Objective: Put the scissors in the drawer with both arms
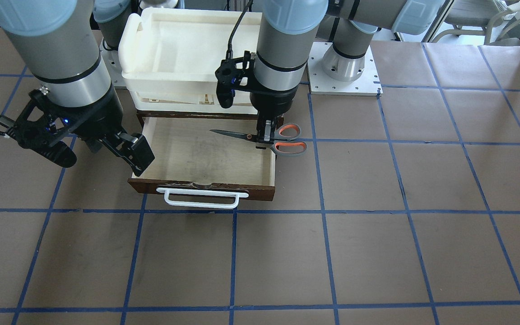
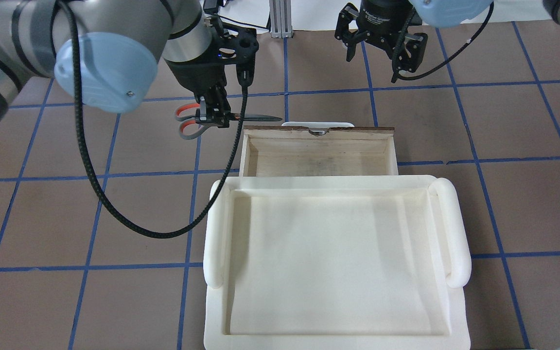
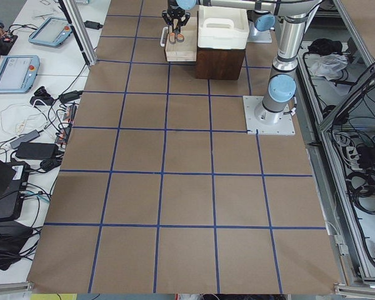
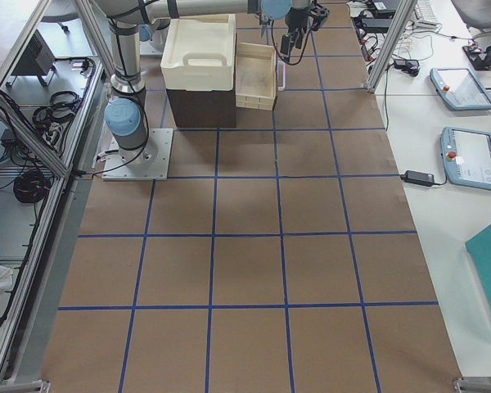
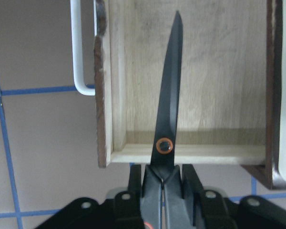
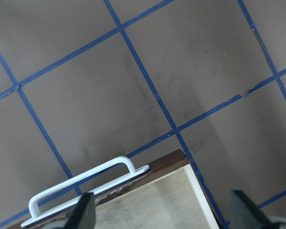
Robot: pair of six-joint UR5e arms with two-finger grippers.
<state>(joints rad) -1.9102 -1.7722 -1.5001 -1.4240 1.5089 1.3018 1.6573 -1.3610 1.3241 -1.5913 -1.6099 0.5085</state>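
My left gripper (image 1: 264, 141) is shut on the scissors (image 1: 242, 134) near their pivot and holds them level above the open drawer's (image 1: 197, 153) side wall. The dark blades point in over the pale plywood interior, and the grey, orange-lined handles hang outside it. The left wrist view shows the scissors (image 5: 170, 95) reaching over the drawer (image 5: 219, 71). In the overhead view the scissors (image 2: 212, 119) are at the drawer's (image 2: 319, 160) left front corner. My right gripper (image 1: 115, 151) is open and empty, raised beside the drawer's other side, near the white bar handle (image 6: 86, 186).
A cream-white plastic tray (image 1: 188, 49) sits on top of the dark cabinet behind the drawer and also shows in the overhead view (image 2: 333, 262). The table is brown with a blue tape grid. The left arm's base plate (image 1: 345, 67) is behind the drawer.
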